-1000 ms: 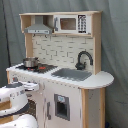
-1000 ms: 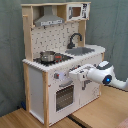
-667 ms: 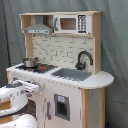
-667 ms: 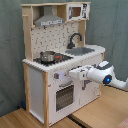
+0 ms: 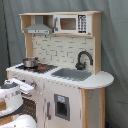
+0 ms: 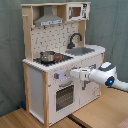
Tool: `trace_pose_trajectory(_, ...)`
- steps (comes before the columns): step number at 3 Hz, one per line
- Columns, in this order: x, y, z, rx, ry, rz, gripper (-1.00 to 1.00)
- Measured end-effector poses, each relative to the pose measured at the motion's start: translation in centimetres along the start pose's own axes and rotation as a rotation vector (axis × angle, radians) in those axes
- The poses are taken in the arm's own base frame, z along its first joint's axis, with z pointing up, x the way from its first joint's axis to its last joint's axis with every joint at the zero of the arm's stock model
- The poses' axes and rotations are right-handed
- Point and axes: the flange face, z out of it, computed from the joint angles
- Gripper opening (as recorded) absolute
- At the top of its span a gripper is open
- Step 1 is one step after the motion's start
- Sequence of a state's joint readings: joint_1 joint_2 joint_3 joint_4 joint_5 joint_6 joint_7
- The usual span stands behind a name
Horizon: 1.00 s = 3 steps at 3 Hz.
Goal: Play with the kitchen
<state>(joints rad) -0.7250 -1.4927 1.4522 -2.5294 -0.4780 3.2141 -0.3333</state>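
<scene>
The kitchen (image 5: pixel 70 52) is a white and light-wood toy unit, seen in both exterior views. A small metal pot (image 5: pixel 30 62) stands on the stovetop, and a black faucet (image 5: pixel 82 59) arches over the grey sink (image 5: pixel 71 74). My gripper (image 6: pixel 73 74) is at the front control panel, just above the oven door (image 6: pixel 65 96) and below the pot (image 6: pixel 48 56). In the first exterior view the gripper (image 5: pixel 24 85) comes in from the lower left, against the same panel. Nothing shows in its grasp.
A hood (image 5: pixel 39 30) and a microwave shelf (image 5: pixel 70 23) sit on top of the kitchen. A cupboard door (image 5: pixel 61 106) is below the sink. The unit stands on a wooden surface (image 6: pixel 30 117) before a grey curtain (image 5: pixel 115 50).
</scene>
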Motion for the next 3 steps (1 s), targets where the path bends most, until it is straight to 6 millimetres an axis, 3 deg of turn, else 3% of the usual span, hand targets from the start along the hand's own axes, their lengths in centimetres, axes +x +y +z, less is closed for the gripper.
trace_pose_trajectory(3,0.0,0.4,-5.1,-0.006,-0.099,-0.013,1.00)
